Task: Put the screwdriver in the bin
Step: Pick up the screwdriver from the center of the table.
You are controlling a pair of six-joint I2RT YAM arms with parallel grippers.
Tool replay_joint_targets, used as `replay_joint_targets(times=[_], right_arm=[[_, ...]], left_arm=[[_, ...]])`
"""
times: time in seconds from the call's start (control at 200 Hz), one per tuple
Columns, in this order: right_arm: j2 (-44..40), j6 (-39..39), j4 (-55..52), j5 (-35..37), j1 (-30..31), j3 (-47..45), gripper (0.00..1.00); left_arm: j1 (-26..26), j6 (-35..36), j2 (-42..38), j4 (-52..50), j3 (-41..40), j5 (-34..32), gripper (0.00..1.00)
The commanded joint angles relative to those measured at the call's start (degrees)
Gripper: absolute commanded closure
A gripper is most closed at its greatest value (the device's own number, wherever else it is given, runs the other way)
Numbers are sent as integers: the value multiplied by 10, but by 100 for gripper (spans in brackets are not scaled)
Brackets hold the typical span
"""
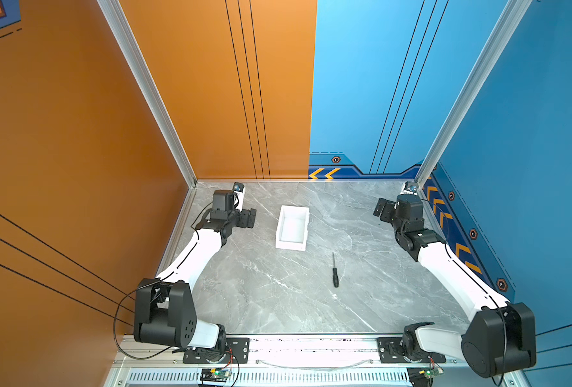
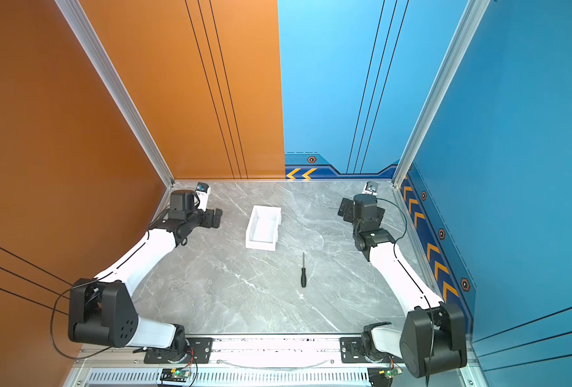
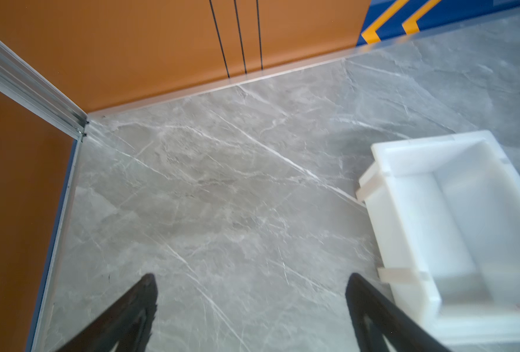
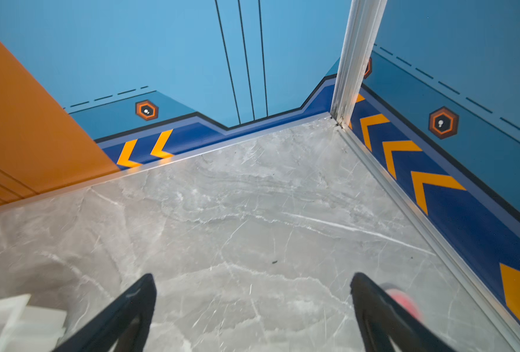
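Right gripper (image 4: 252, 280) hanging released, empty. I'm aiming it at screwdriver (image 1: 334, 273), planning jaws crosswise over thick handle; bin (image 1: 291, 245) waiting near tip. Left gripper (image 3: 251, 280) released too.

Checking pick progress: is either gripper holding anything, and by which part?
Nothing is held: left gripper and right gripper are open, empty; the screwdriver lies on the table.

I can read no words, brands or numbers anywhere. The only signs are yellow chevrons (image 4: 126, 152) on the dark blue band (image 4: 481, 228) at the foot of the blue walls (image 4: 191, 45), and orange hexagon badges (image 4: 443, 122) above it, each with a white mark too small to read.
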Motion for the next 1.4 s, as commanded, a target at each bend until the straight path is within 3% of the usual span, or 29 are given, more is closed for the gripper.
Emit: replay_joint_targets(times=[0.0, 0.205, 0.27, 0.395, 0.536, 0.596, 0.896, 1.392], right_arm=[[-9, 61, -217, 33, 66, 22, 2], [-10, 124, -283, -25, 174, 12, 20], [-2, 142, -298, -33, 203, 4, 21], [28, 160, -324, -92, 232, -2, 30], [57, 176, -338, -106, 261, -9, 33], [72, 177, -338, -117, 265, -12, 40], [135, 209, -327, -127, 314, -7, 42], [238, 237, -317, -136, 333, 23, 49]], left_arm=[[-9, 1, 19, -229, 75, 39, 2], [-14, 18, -26, -281, 75, 74, 2], [-20, 19, -45, -284, 71, 68, 2], [-24, 22, -74, -295, 76, 61, 2], [-27, 38, -104, -311, 88, 57, 2], [-28, 41, -115, -315, 88, 54, 2], [-40, 44, -153, -315, 68, 43, 2], [-58, 36, -156, -315, 67, 44, 2]])
